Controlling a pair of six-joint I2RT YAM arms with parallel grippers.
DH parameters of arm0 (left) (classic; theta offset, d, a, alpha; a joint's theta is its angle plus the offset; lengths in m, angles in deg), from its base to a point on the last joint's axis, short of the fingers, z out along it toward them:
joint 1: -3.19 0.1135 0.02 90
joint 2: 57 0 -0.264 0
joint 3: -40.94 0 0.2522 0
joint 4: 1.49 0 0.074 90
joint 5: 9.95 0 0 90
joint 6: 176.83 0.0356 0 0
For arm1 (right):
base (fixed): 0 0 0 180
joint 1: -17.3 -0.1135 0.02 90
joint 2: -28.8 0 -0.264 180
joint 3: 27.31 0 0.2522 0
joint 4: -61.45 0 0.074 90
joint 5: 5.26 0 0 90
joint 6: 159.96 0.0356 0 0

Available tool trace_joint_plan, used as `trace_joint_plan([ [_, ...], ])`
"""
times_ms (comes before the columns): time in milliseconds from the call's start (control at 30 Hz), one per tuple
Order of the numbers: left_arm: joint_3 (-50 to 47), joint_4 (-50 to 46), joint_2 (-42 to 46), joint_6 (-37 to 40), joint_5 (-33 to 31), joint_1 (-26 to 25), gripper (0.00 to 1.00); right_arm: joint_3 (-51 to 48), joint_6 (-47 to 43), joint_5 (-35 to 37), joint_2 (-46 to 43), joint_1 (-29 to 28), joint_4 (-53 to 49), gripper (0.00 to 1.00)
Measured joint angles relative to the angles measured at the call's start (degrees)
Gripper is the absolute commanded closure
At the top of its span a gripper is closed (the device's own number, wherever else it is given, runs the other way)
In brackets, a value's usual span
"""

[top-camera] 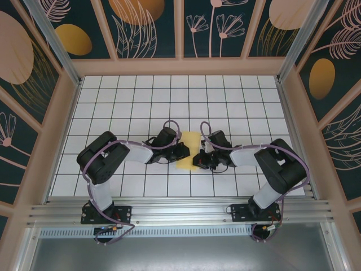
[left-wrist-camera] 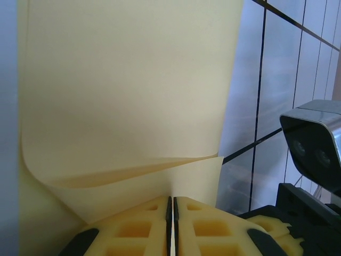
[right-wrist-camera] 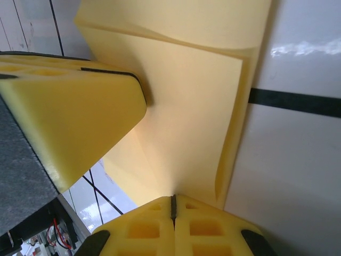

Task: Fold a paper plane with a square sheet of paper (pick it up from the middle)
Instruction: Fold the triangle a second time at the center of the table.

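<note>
We see the yellow sheet of paper (top-camera: 190,148) at the middle of the white gridded counter (top-camera: 130,101), the left pincer (top-camera: 181,151) and right pincer (top-camera: 198,159) meeting its opposite edges.

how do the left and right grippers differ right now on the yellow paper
The left gripper reaches the square sheet of paper from its left side, the right gripper from its right. The left gripper sits slightly farther up the table, the right gripper nearer the arm bases. In the right wrist view the left gripper's tip rests on the sheet's face, while the right gripper meets its near end. The right is shut, the left slightly open, fingertips at the paper.
</note>
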Motion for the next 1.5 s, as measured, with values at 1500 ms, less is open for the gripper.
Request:
trace_joint_plan([
  [1500,3.8,-7.1,0.6,6.8,-3.7,8.5,0.79,0.3,-0.4,0.0,0.7,-0.1,0.9,1.00],
])
